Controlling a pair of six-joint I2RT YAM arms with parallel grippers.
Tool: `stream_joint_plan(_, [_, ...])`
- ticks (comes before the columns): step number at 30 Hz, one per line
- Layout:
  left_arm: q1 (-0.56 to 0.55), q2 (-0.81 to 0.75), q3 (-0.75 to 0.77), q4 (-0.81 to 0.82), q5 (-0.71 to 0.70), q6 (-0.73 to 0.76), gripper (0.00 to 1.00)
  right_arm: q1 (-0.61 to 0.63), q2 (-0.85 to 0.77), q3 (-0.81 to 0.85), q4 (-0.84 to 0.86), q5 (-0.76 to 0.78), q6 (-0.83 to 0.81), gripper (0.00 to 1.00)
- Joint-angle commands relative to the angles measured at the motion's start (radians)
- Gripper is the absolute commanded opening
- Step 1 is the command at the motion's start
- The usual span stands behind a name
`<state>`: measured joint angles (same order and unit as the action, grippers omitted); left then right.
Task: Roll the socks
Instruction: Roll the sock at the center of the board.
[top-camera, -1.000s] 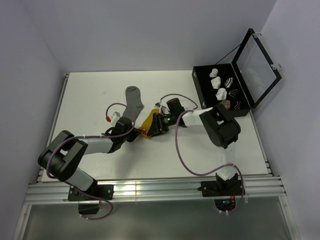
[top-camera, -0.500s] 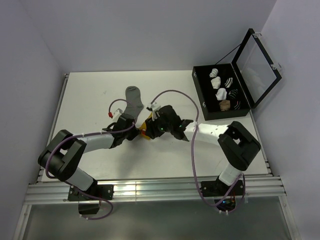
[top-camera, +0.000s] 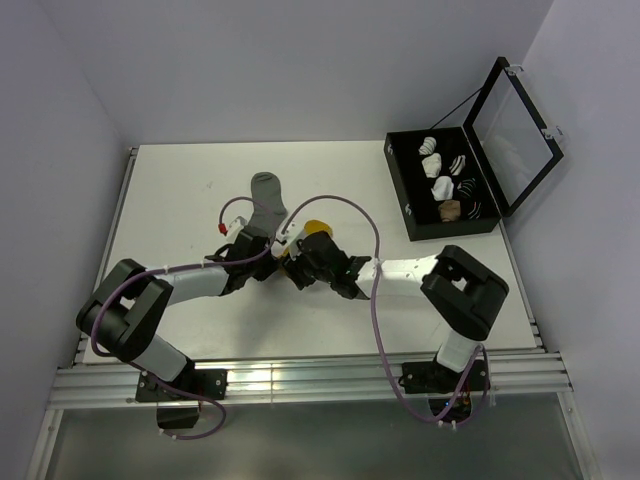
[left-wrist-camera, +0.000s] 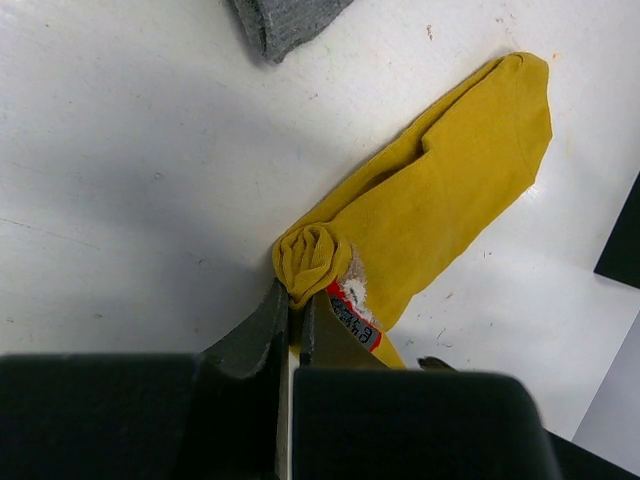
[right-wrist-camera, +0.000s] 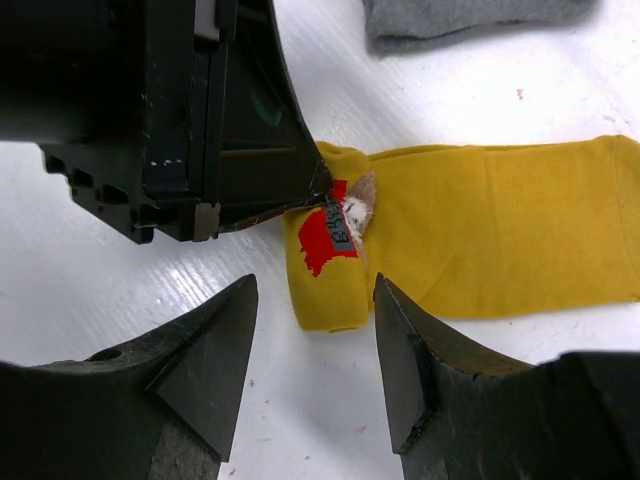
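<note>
The right arm (top-camera: 410, 268) has turned its hand over the middle of the white surface (top-camera: 180, 180). The grey sock (top-camera: 266, 200) lies flat just beyond, untouched. The yellow sock (left-wrist-camera: 440, 190) is rolled at one end only. The left hand (left-wrist-camera: 292, 310) pinches that small roll tight, while the right hand (right-wrist-camera: 312, 345) has widened and straddles it, probably to carry the rolling on.
</note>
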<state>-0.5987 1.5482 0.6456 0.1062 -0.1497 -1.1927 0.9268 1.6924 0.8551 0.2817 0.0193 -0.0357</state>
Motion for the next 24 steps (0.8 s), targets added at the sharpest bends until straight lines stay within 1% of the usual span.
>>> stream_joint_plan(1, [0.000, 0.020, 0.011, -0.074, 0.024, 0.028, 0.00, 0.021, 0.038, 0.036, 0.042, 0.051, -0.056, 0.58])
stream_joint_plan(13, [0.000, 0.006, 0.005, -0.062, 0.038, 0.028, 0.00, 0.061, 0.171, 0.061, 0.030, 0.082, -0.069, 0.57])
stream_joint_plan(17, [0.002, -0.003, 0.005, -0.062, 0.042, 0.028, 0.00, 0.061, 0.203, 0.070, 0.010, 0.100, -0.064, 0.48])
stream_joint_plan(18, [0.002, -0.003, 0.005, -0.062, 0.044, 0.028, 0.00, 0.061, 0.210, 0.073, 0.002, 0.108, -0.061, 0.41])
stream_joint_plan(20, [0.002, -0.010, 0.003, -0.060, 0.048, 0.030, 0.00, 0.061, 0.217, 0.074, -0.004, 0.108, -0.058, 0.32])
stream_joint_plan(21, [0.004, -0.013, 0.002, -0.056, 0.050, 0.030, 0.00, 0.061, 0.217, 0.076, -0.021, 0.108, -0.058, 0.22])
stream_joint_plan(23, [0.005, -0.028, -0.003, -0.051, 0.045, 0.031, 0.06, 0.060, 0.211, 0.082, -0.035, 0.091, -0.055, 0.10])
stream_joint_plan(24, [0.007, -0.036, -0.011, -0.049, 0.044, 0.031, 0.09, 0.057, 0.201, 0.087, -0.050, 0.081, -0.049, 0.00])
